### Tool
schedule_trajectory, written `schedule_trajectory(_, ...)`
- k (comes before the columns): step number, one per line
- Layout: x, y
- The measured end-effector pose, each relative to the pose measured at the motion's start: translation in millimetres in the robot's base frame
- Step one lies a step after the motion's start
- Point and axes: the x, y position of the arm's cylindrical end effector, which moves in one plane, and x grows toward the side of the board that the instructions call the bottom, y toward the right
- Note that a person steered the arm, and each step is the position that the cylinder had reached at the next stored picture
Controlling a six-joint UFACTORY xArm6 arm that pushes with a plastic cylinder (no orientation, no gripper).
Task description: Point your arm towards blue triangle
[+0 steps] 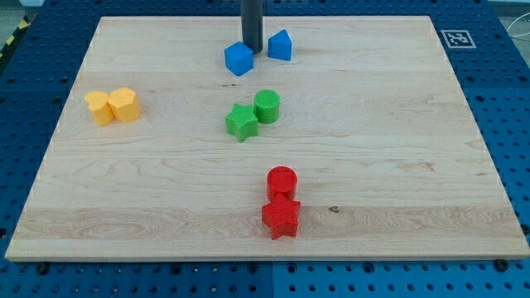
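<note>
The blue triangle (280, 45) sits near the view's top, a little right of centre. A blue cube (238, 59) lies just to its left. My rod comes down from the top edge and my tip (252, 52) rests between the two blue blocks, close to the cube's upper right side and a short gap left of the triangle.
A green star (241, 122) and green cylinder (267, 106) sit together mid-board. A red cylinder (281, 181) and red star (281, 218) sit near the bottom. Two yellow blocks (113, 106) lie at the left. The wooden board (414, 165) ends on a blue pegboard surround.
</note>
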Motion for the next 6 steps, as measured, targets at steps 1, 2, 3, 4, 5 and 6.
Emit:
schedule_trajectory(1,-26.7,-2.0)
schedule_trajectory(2,-50.4,7.0)
schedule_trajectory(3,-69.1,21.4)
schedule_trajectory(4,-71.9,28.9)
schedule_trajectory(5,-70.2,45.6)
schedule_trajectory(6,-64.1,62.4)
